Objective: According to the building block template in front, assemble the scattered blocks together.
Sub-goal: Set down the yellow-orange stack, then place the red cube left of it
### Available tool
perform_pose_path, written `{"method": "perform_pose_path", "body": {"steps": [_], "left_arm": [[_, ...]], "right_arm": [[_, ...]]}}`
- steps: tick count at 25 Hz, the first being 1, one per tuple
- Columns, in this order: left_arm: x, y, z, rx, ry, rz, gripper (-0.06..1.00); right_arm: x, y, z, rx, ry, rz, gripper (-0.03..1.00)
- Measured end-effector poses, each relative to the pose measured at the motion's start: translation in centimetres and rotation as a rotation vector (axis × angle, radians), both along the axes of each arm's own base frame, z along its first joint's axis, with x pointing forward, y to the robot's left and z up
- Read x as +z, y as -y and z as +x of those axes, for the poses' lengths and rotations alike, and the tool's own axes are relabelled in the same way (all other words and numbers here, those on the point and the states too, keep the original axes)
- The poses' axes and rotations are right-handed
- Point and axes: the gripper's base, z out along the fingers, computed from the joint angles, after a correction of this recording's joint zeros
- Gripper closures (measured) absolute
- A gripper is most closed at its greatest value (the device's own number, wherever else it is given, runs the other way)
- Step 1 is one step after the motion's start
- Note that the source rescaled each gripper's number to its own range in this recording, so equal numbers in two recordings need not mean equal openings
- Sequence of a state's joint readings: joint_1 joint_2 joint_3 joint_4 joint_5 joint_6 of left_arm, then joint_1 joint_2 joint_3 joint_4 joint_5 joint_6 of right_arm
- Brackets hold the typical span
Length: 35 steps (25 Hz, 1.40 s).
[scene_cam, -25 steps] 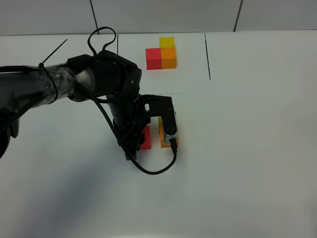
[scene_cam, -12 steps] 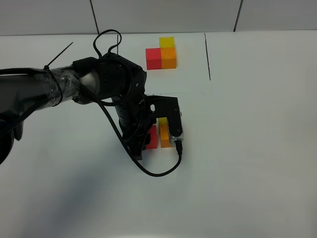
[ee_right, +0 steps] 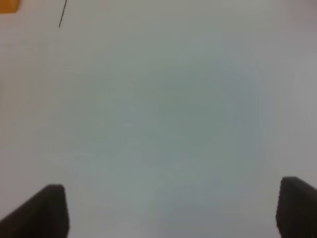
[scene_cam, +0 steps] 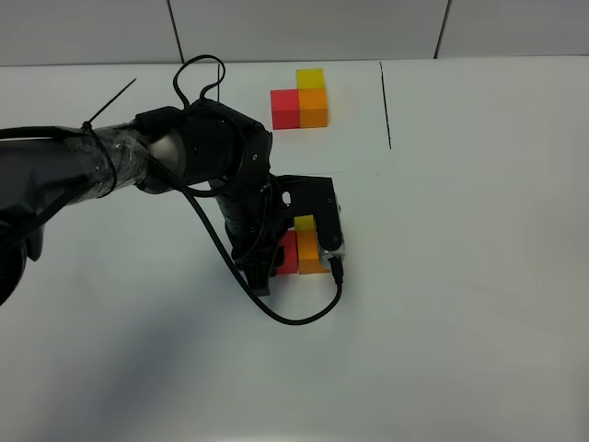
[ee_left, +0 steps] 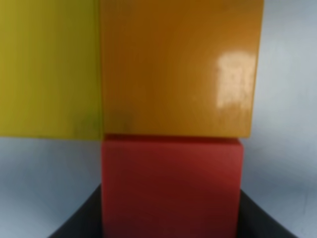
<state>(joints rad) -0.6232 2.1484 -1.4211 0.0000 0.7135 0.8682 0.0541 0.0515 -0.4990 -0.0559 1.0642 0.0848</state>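
The building block template sits at the back inside thin black lines: red (scene_cam: 285,108), orange (scene_cam: 315,106) and yellow (scene_cam: 310,78) cubes joined in an L. Of the scattered blocks, the red cube (scene_cam: 289,254) touches the orange cube (scene_cam: 314,255), and the yellow cube (scene_cam: 306,224) sits right behind the orange one. My left gripper (scene_cam: 282,261) is shut on the red cube (ee_left: 171,188), with dark fingers on both its sides. The left wrist view also shows the orange cube (ee_left: 178,69) and the yellow cube (ee_left: 49,69) pressed together. My right gripper (ee_right: 173,208) is open over bare table.
The left arm (scene_cam: 110,166) and its cable loop (scene_cam: 294,318) lie across the left half of the white table (scene_cam: 460,276). A black line (scene_cam: 386,101) runs right of the template. An orange scrap (ee_right: 7,5) and a black line (ee_right: 62,12) show in the right wrist view.
My left gripper has moved right with the red cube, closing the gap until it touches the orange cube. The yellow cube now shows behind the orange one.
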Motion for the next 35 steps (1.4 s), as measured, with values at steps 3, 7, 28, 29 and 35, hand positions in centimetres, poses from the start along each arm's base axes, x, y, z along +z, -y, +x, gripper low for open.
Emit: {"method": "perform_pose_path", "body": {"steps": [3, 7, 28, 29, 35], "left_arm": [[0.0, 0.0, 0.0, 0.0, 0.0, 0.0, 0.93], [-0.04, 0.16, -0.06, 0.015, -0.008, -0.019, 0.93], [-0.04, 0.15, -0.06, -0.004, 0.003, -0.002, 0.93], [-0.04, 0.15, -0.06, -0.004, 0.003, -0.002, 0.93], [-0.04, 0.15, -0.06, -0.004, 0.003, -0.002, 0.93]], "right_arm": [[0.0, 0.0, 0.0, 0.0, 0.0, 0.0, 0.17], [0.0, 0.0, 0.0, -0.001, 0.0, 0.001, 0.17], [0.0, 0.0, 0.0, 0.0, 0.0, 0.0, 0.17], [0.0, 0.0, 0.0, 0.0, 0.0, 0.0, 0.17], [0.0, 0.0, 0.0, 0.0, 0.0, 0.001, 0.17]]}}
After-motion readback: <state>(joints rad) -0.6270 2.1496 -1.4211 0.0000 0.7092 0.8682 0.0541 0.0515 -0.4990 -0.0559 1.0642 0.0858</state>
